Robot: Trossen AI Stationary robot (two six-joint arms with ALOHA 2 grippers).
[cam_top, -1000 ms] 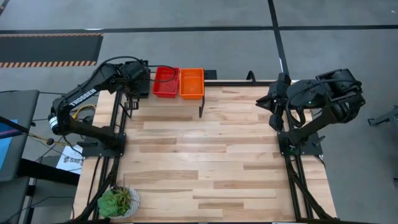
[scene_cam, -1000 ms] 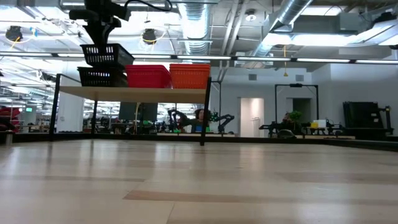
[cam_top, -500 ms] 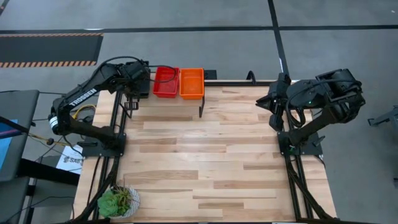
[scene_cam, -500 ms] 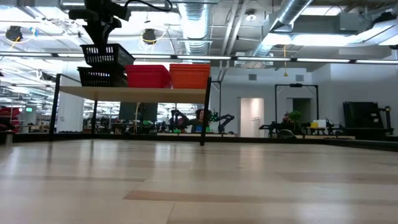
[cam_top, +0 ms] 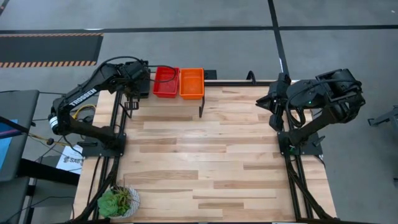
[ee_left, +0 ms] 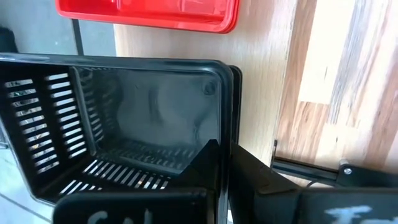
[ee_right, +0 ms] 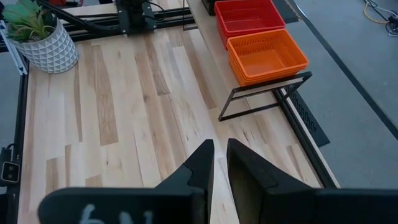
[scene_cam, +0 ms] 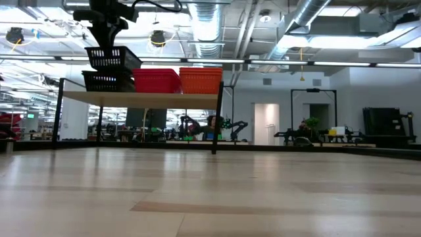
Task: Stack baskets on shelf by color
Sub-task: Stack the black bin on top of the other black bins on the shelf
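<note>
My left gripper (scene_cam: 108, 29) is at the shelf's (scene_cam: 151, 97) left end, shut on a black basket (scene_cam: 113, 58) that hangs just above the other black baskets (scene_cam: 104, 80) standing on the plank. The left wrist view looks into the held black basket (ee_left: 124, 112), with the lower one's rim (ee_left: 236, 81) showing beside it. A red stack (cam_top: 166, 81) and an orange stack (cam_top: 191, 83) sit side by side on the shelf to its right. My right gripper (ee_right: 220, 163) waits slightly open at the table's right edge (cam_top: 273, 102), touching nothing. My left gripper pinches the black basket's side wall (ee_left: 222, 134) at the rim, one finger (ee_left: 208, 163) inside the basket and the other finger (ee_left: 261, 180) outside. It comes from above, pointing down. The basket hangs below the fingers, slightly tilted, over the black stack; whether they touch, I cannot tell.
A green potted plant (cam_top: 118, 201) stands at the table's near left corner. The shelf's black frame legs (cam_top: 200, 109) stand on the wooden tabletop (cam_top: 211, 155) at its far left. Open tabletop lies between the shelf and the near edge.
</note>
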